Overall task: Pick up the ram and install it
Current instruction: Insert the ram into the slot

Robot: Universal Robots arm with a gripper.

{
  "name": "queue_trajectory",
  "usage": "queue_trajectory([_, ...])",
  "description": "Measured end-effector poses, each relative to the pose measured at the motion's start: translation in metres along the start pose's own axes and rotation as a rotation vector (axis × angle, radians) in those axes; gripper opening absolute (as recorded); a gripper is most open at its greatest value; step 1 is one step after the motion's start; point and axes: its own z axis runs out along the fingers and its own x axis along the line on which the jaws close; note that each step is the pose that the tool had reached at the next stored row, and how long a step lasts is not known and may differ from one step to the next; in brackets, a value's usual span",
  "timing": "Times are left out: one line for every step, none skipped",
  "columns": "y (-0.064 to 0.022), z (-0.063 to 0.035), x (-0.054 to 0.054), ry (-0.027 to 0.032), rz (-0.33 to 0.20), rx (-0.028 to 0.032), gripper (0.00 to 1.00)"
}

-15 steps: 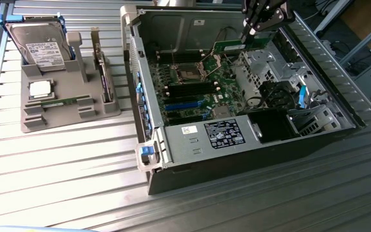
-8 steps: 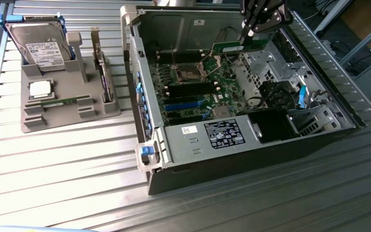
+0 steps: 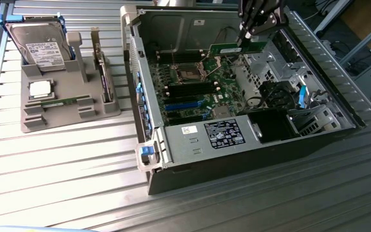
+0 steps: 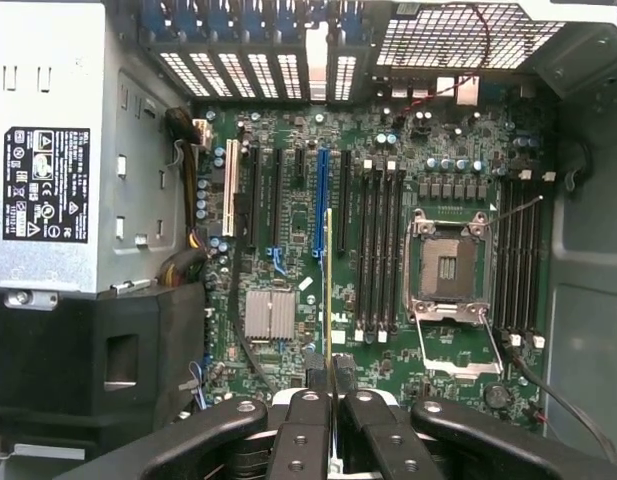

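Note:
The ram [image 3: 237,49], a thin green stick, hangs over the far end of the motherboard [image 3: 198,82] inside the open computer case [image 3: 150,159]. My gripper [image 3: 247,35] is shut on its upper edge. In the wrist view the ram [image 4: 328,290] appears edge-on as a thin yellowish line running out from between my black fingers [image 4: 306,420]. It hovers above the board, between the blue slot [image 4: 319,200] and the black memory slots [image 4: 378,250]. It is seated in no slot.
A second bank of memory slots [image 4: 518,255] lies beyond the open CPU socket [image 4: 446,265]. The power supply [image 3: 221,133] fills the case's near end. At the exterior view's left, a grey tray [image 3: 31,123] holds a hard drive [image 3: 40,46], a CPU [image 3: 40,89], an upright card [image 3: 102,67] and another green stick [image 3: 60,102].

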Motion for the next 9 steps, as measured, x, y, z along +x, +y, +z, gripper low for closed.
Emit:
queue_trajectory([0.0002,0.0006,0.0,0.0,0.001,0.0,0.13])
queue_trajectory([0.0004,0.0011,-0.0001,0.0001,0.003,-0.0001,0.13])
queue_trajectory([0.0006,0.0016,-0.0001,0.0002,0.004,-0.0001,0.13])
queue_trajectory([0.0008,0.0026,-0.0001,0.0003,0.006,-0.0002,0.13])
queue_trajectory([0.0008,0.003,-0.0002,0.0004,0.006,-0.0002,0.13])
queue_trajectory([0.0009,0.0038,-0.0002,0.0007,0.007,-0.0003,0.13])
queue_trajectory([0.0011,0.0051,-0.0003,0.001,0.009,-0.0004,0.13])
queue_trajectory([0.0012,0.0065,-0.0006,0.0016,0.01,-0.0005,0.13])
queue_trajectory([0.0013,0.008,-0.0009,0.0019,0.01,-0.0005,0.13])
